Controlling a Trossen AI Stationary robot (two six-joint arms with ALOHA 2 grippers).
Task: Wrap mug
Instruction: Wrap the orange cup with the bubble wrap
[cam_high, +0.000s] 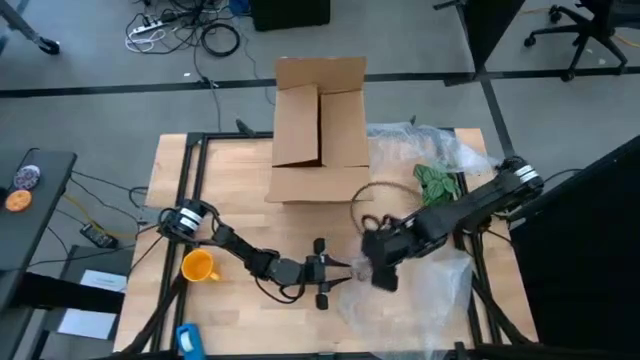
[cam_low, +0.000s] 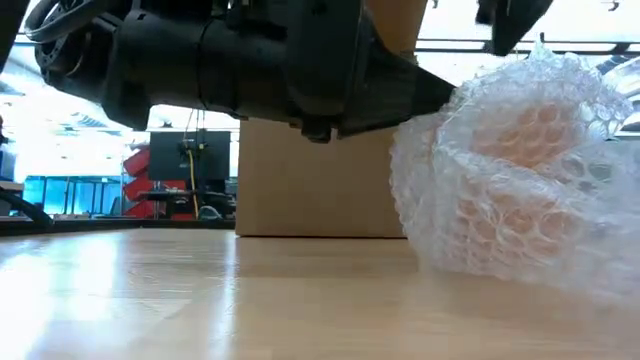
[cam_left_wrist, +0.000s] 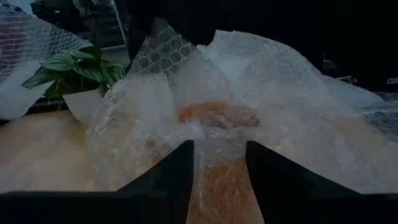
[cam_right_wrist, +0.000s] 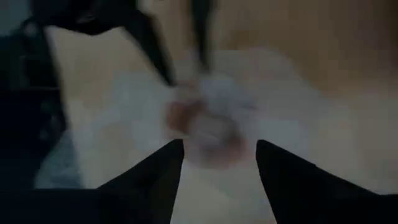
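Note:
A bundle of clear bubble wrap (cam_low: 520, 170) sits on the table right of centre, with something orange (cam_left_wrist: 217, 115) showing through its layers. A yellow-orange mug (cam_high: 198, 266) stands bare near the table's left edge. My left gripper (cam_left_wrist: 217, 163) reaches level from the left, open, with its fingers on either side of the bundle's near flap. My right gripper (cam_right_wrist: 219, 163) is open above the bundle (cam_right_wrist: 202, 124), slanting down from the right. The two grippers nearly meet (cam_high: 360, 266). My left gripper comes level from the table's left, and its fingertip (cam_low: 440, 90) meets the bundle's upper left edge (cam_low: 462, 100). Wrap lies between the open fingers (cam_left_wrist: 180, 168). The bundle rests on the table. My right gripper hangs over the bundle; whether it touches the wrap I cannot tell.
An open cardboard box (cam_high: 320, 130) stands at the table's far middle. A green plant (cam_high: 437, 180) and more loose wrap (cam_high: 420, 140) lie far right. A blue item (cam_high: 190, 340) lies at the near left corner. Loose wrap (cam_high: 420, 300) spreads toward the near right.

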